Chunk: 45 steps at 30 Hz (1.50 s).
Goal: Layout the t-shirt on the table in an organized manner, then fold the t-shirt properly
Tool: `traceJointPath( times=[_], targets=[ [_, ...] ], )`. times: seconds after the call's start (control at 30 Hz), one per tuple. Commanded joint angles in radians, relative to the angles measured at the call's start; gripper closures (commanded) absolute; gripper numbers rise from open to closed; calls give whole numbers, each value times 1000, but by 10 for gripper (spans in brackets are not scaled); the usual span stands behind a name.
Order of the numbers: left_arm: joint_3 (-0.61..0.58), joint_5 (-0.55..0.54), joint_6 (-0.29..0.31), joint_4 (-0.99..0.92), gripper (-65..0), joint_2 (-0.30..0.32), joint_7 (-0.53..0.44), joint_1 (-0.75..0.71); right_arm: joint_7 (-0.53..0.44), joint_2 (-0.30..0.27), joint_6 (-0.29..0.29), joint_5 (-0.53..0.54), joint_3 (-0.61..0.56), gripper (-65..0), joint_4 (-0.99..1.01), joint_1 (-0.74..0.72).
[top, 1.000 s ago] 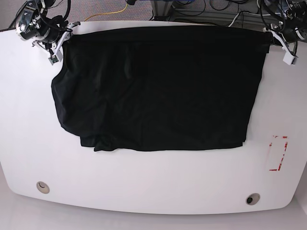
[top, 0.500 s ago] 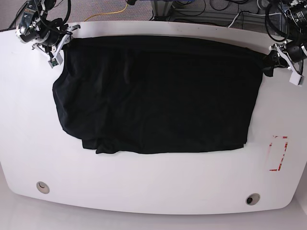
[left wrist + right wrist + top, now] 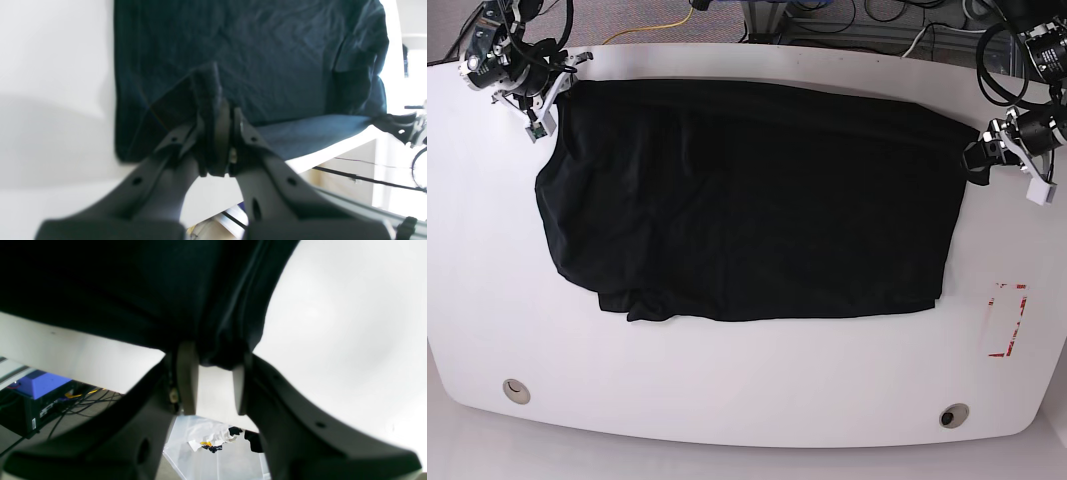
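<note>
Table (image 3: pixel 747 390) white, glossy, carries everything. T-shirt (image 3: pixel 747 190) black, spread across far half of table, near hem bunched at one corner. My left gripper (image 3: pixel 218 133) clamped tight on shirt corner at far edge. My right gripper (image 3: pixel 213 373) pinches bunched fabric at opposite far corner, jaws partly apart around fold. Red tape outline (image 3: pixel 1007 320) beside shirt. Grommets (image 3: pixel 954 415) near front edge.

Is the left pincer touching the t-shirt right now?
Touching. The left wrist view shows the left pincer shut on a bunched corner of the t-shirt.
</note>
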<state>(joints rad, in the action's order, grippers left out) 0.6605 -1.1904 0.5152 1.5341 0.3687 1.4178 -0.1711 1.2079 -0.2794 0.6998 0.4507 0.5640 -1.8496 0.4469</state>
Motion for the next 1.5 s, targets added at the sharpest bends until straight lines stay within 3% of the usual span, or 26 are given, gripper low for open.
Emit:
traceJointPath(
  times=[0.0, 0.2, 0.73, 1.07, 1.33, 1.47],
  targets=[
    [8, 7, -2, -20, -4, 22, -21, 32, -6, -16, -2, 0, 11, -159, -17, 0],
    [-2, 96, 3, -66, -4, 19, -21, 110, -6, -16, -2, 0, 12, -159, -17, 0],
    [-117, 160, 1, -180, -15, 22, -21, 262, -6, 16, -2, 0, 12, -159, -20, 0],
    [-121, 212, 1, -180, -224, 22, -21, 270, -6, 16, -2, 0, 14, -159, -20, -3],
    [-121, 330, 3, -180, -246, 26, -39, 287, -6, 12, -2, 0, 15, -159, -20, -13],
    [-124, 361, 15, -180, -331, 54, -39, 311, -6, 10, -2, 0, 15, -159, -20, -26]
  ],
)
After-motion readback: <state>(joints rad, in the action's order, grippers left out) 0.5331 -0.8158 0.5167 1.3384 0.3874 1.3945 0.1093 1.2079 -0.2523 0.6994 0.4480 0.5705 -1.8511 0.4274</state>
